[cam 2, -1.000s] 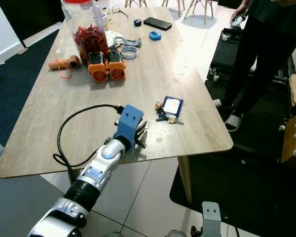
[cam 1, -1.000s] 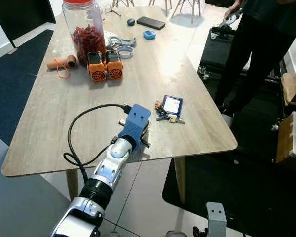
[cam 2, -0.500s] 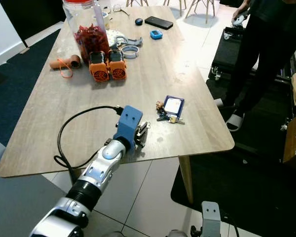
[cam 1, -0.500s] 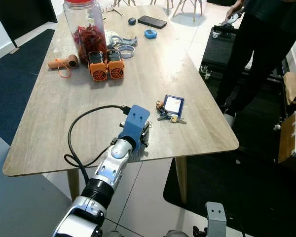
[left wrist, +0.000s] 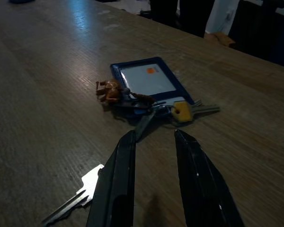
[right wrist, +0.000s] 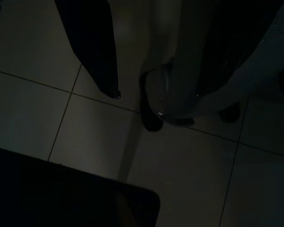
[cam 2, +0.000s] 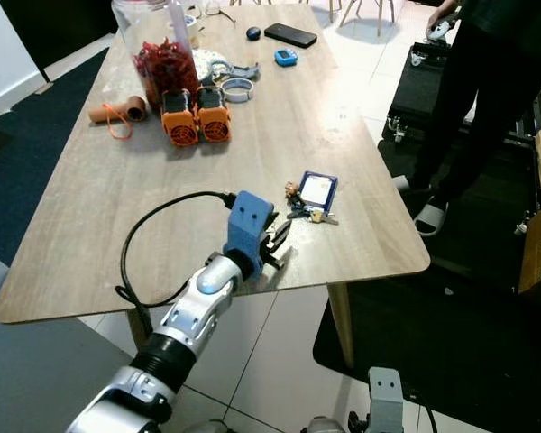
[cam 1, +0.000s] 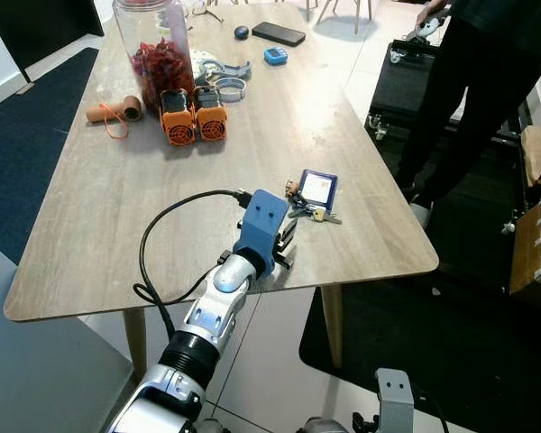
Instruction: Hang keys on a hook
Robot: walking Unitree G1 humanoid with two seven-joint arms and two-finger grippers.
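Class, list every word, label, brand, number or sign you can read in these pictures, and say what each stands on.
None can be read.
Card holder on the keys: an orange mark, too blurred.
Orange devices: markings too small.
Phone: dark screen.

Left tool (left wrist: 154, 142) has advanced across the counter (cam 1: 90, 198) toward the keys (cam 1: 308, 212); fingers parted, tips now just short of them.

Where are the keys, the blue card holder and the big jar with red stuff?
keys (left wrist: 182, 111), left wrist view, on the yellow key head.
blue card holder (cam 1: 316, 188), left eye view, on its pale middle.
jar (cam 2: 163, 65), right eye view, on the red contents.
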